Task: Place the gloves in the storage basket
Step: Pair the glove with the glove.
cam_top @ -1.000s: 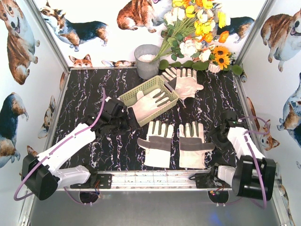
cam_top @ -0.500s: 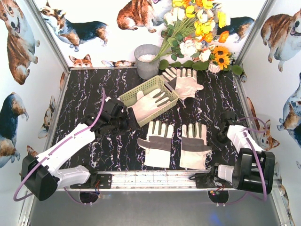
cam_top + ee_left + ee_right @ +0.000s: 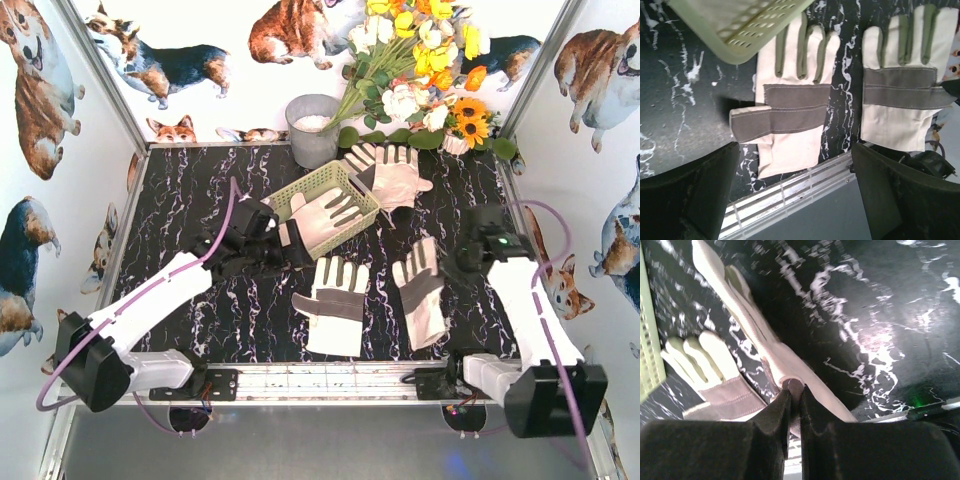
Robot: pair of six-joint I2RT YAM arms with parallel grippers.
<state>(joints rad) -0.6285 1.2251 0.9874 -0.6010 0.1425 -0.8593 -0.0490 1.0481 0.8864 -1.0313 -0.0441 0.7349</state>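
Observation:
The pale yellow-green storage basket (image 3: 312, 188) sits mid-table with one cream glove (image 3: 328, 215) lying in it. My left gripper (image 3: 283, 250) hovers open by that glove's cuff; in the left wrist view the left gripper (image 3: 795, 149) holds nothing, above a flat grey-palmed glove (image 3: 792, 107). That glove (image 3: 335, 300) lies flat on the table. My right gripper (image 3: 452, 272) is shut on the edge of another glove (image 3: 420, 285), raised and turned on edge; the right wrist view shows the right gripper (image 3: 794, 388) pinching the glove (image 3: 757, 335). Two more gloves (image 3: 390, 175) lie behind the basket.
A grey metal bucket (image 3: 312, 128) stands at the back, just behind the basket. A bunch of flowers (image 3: 420, 80) fills the back right corner. An aluminium rail (image 3: 330, 380) runs along the near edge. Picture-covered walls close in both sides.
The right gripper has shut on the right-hand glove and lifted it off the table, swinging it towards the middle. The left gripper has moved a little right, towards the basket.

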